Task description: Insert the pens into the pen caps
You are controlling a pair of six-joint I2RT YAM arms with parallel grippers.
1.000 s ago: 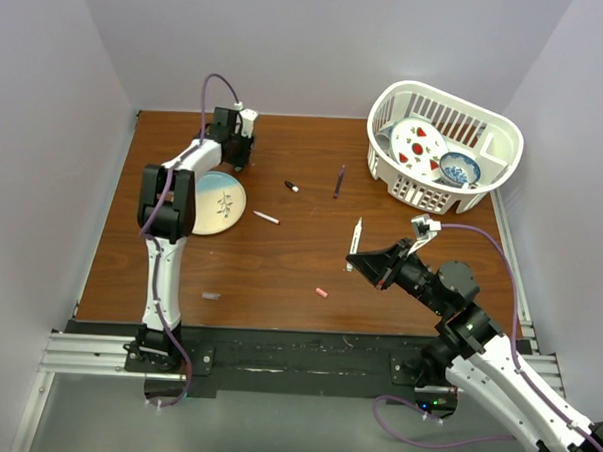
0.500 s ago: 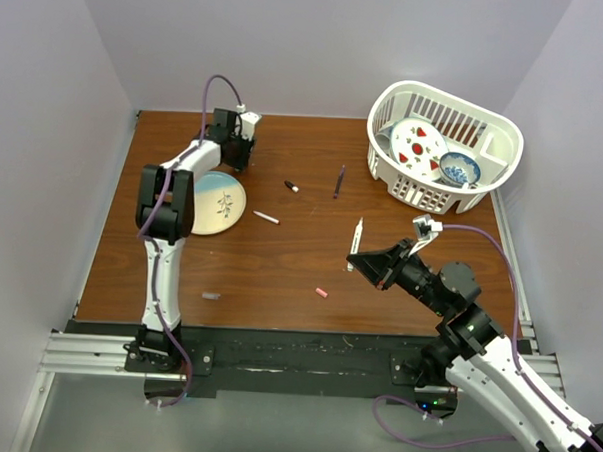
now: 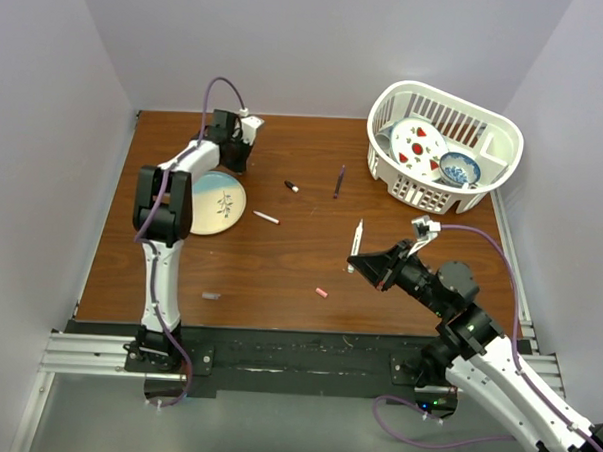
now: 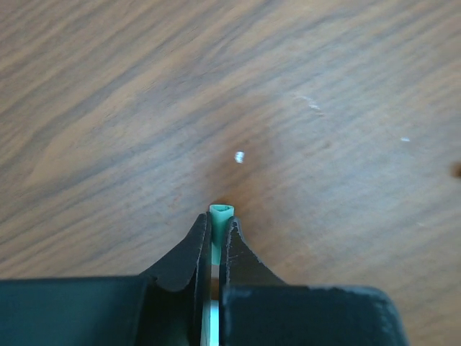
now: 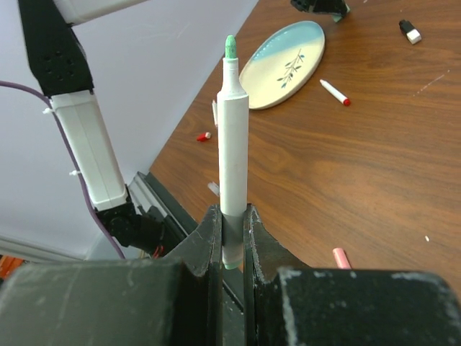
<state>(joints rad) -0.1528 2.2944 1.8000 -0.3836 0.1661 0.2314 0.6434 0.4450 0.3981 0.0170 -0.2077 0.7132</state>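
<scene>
My left gripper [image 4: 216, 229] is shut on a teal-green pen cap [image 4: 221, 214], whose open end pokes out past the fingertips just above the wood. From above, that gripper [image 3: 239, 155] sits at the far left of the table beside the plate. My right gripper [image 5: 230, 220] is shut on the base of a white pen [image 5: 233, 144], held roughly level with its green tip pointing to the back. In the top view this pen [image 3: 356, 236] juts from the right gripper [image 3: 368, 261] near the table's middle right. A pink cap [image 3: 322, 292] lies near the front.
A round plate [image 3: 218, 203] lies left of centre. A white pen with a red tip [image 3: 266, 217], a short black piece [image 3: 291, 187] and a dark purple pen [image 3: 338, 181] lie mid-table. A white basket [image 3: 489, 164] with dishes stands back right. A small grey piece [image 3: 210, 296] lies front left.
The left gripper has closed on the teal-green cap and its wrist has shifted slightly. The right arm and its pen have stayed put.
</scene>
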